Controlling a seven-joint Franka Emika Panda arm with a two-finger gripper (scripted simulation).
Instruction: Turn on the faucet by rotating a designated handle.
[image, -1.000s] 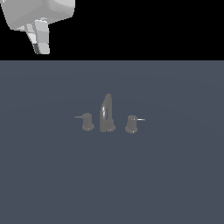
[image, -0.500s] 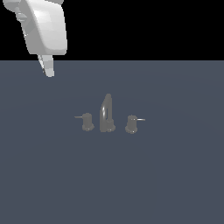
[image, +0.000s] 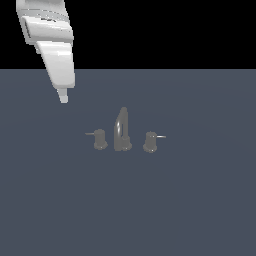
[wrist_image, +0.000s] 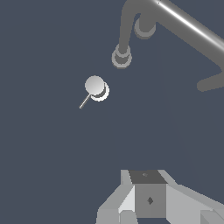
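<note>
Claw (image: 63, 98) is hanging above the surface (image: 128, 210), well apart from the faucet (image: 122, 131); its opening cannot be told, fingers probably overlapping. Handle (image: 100, 139) is sitting on the exterior view's left of the spout (wrist_image: 175, 26), lever pointing left.

The worktop (image: 200, 210) is a flat, matte slate-blue surface of one even tone. It spreads below the claw (image: 63, 97) and outward from it on every side, reaching both side edges and the near edge of the exterior view. Its far edge is a straight level line behind the claw, and above that line stands a uniformly black backdrop (image: 165, 30). In the wrist view the same dull blue-grey worktop (wrist_image: 43, 166) fills the ground beneath the claw; how high the claw hangs over it cannot be told.
</note>
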